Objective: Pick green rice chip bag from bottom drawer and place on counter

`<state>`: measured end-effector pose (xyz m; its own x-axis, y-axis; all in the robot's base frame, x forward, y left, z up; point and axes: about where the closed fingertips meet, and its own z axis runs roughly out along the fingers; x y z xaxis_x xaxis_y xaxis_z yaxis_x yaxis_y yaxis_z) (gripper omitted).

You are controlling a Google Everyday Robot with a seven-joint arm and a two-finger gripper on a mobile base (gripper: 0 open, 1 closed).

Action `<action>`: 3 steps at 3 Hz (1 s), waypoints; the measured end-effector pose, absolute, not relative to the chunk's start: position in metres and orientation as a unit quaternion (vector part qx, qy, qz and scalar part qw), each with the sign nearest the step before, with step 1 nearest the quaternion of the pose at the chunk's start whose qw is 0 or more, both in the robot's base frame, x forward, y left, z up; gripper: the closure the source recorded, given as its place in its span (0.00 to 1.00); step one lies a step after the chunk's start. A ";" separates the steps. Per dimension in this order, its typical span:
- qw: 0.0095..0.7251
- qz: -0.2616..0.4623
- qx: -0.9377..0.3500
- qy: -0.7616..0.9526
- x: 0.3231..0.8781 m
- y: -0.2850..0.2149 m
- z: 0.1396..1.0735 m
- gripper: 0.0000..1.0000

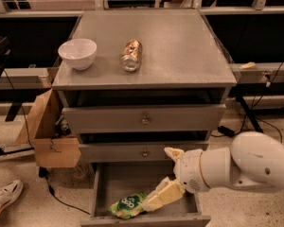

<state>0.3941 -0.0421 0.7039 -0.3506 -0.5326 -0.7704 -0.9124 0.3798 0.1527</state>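
My gripper [152, 202], a pale cream, wedge-shaped tool at the end of my smooth, rounded white arm [248, 167], sits low inside the wide shallow grey bottom drawer [132, 178]; the drawer is pulled out, showing a flat matte floor, low side walls and a plain front rim. The gripper slants down and to the left, and its tip meets the right end of the crinkly bright-green rice chip bag [127, 205]; the gripper is wide apart, not clamped on the bag, and both cream fingers of it show. The bag lies flat on the drawer floor near the front rim, left of the middle; it is soft and rumpled, with white round lettering and a yellowish patch.

Above the open drawer are two flat grey drawer fronts, the upper [109, 119] and the lower [109, 152], each with a small round brass knob at its middle; both are closed. Over them spreads the broad flat grey matte counter [180, 46], roughly square, its edges slightly overhanging; on its left part stands a smooth round white bowl [77, 54], upright, and just to the right of it, apart from it, a shiny brown-gold can [131, 55] lies on its side.

Left of the cabinet a brown cardboard box [47, 136] leans with its flaps open; a light sneaker [4, 197] rests on the speckled floor at the lower left.
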 end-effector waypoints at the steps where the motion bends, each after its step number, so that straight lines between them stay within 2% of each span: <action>1: 0.330 0.322 -0.439 0.771 0.377 -0.026 0.634 0.00; 2: 0.310 0.358 -0.404 0.782 0.358 0.005 0.556 0.00; 3: 0.314 0.361 -0.371 0.796 0.365 0.006 0.528 0.00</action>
